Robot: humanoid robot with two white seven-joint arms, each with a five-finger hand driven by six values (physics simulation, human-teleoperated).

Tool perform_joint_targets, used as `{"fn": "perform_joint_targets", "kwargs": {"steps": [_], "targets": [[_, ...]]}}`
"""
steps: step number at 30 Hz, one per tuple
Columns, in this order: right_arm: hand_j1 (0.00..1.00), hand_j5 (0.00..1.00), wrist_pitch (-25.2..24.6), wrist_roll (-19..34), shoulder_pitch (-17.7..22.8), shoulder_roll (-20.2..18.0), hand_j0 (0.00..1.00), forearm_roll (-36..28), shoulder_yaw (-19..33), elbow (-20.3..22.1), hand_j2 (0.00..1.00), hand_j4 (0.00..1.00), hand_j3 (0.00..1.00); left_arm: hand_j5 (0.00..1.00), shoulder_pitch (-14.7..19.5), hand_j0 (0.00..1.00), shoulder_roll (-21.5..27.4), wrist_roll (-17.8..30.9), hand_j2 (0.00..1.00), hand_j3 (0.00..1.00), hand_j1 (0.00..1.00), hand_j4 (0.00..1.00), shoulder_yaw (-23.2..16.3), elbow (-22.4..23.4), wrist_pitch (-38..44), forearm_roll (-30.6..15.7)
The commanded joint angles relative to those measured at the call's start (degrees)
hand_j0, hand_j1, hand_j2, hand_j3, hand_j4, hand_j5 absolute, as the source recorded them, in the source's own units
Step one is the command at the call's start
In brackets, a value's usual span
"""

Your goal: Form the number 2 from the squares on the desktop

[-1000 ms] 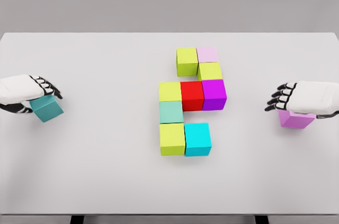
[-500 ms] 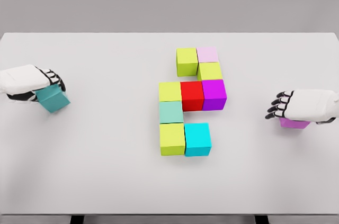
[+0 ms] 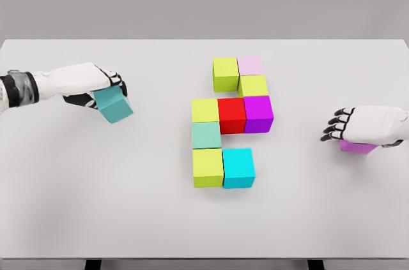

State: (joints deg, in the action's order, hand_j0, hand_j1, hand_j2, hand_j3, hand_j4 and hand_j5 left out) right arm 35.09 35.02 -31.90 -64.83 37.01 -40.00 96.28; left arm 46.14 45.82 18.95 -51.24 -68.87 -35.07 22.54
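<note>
Moved since the earlier frame: left hand point(image 3: 86, 82), now further right toward the table point(image 3: 128, 206) centre, fingers closed on teal cube point(image 3: 114, 105), cube tilted. Right hand point(image 3: 370, 124): at the right side, little shifted, fingers curled loosely above violet cube point(image 3: 358, 147); grasp cannot be told. Centre: nine cubes touching in a partial figure — lime, pale pink, lime, purple, red point(image 3: 231, 115), lime, mint, lime, cyan point(image 3: 238, 168)

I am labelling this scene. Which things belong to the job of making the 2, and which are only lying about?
Job:
- teal cube, in left hand
- purple cube, under right hand
- cubes laid mid-table, such as red cube and cyan cube

Lying about:
- nothing seen on the table
</note>
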Motion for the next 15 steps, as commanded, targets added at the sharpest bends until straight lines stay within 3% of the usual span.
{"fn": "perform_joint_targets", "kwargs": {"steps": [1, 4, 6, 11, 15], "targets": [[1.0, 1.0, -0.09, -0.02, 0.0, 0.23, 1.0, 0.43, 0.01, -0.74, 1.0, 1.0, 1.0, 0.43, 0.0, 0.43, -4.94, 2.23, 0.43, 0.43, 0.43, 0.43, -0.97, 0.67, 0.07, -0.74], [1.0, 1.0, -0.09, -0.02, -0.09, 0.58, 1.0, 1.75, 0.01, -1.09, 1.0, 1.0, 1.0, 0.43, 1.41, 0.43, -7.32, 3.37, 0.43, 0.43, 0.43, 0.43, -1.05, 0.67, 0.07, -1.44], [1.0, 1.0, -0.09, -0.02, 0.0, 0.58, 1.0, 1.75, -0.08, -1.09, 1.0, 1.0, 1.0, 0.44, 2.81, 0.44, -8.99, 7.5, 0.44, 0.44, 0.44, 0.44, -1.05, 0.67, 1.05, -3.64], [1.0, 1.0, -0.09, -0.02, 0.0, 0.67, 1.0, 2.54, -0.08, -1.09, 1.0, 1.0, 1.0, 0.45, 4.57, 0.45, -13.03, 10.4, 0.45, 0.45, 0.45, 0.45, -1.05, 0.85, 14.06, -3.9], [1.0, 1.0, -0.09, -0.02, -0.18, 1.11, 1.0, 3.42, 0.01, -2.32, 1.0, 1.0, 1.0, 0.45, 5.54, 0.45, -14.0, 10.67, 0.45, 0.45, 0.45, 0.45, -1.05, 2.25, 16.26, -4.25]]}}
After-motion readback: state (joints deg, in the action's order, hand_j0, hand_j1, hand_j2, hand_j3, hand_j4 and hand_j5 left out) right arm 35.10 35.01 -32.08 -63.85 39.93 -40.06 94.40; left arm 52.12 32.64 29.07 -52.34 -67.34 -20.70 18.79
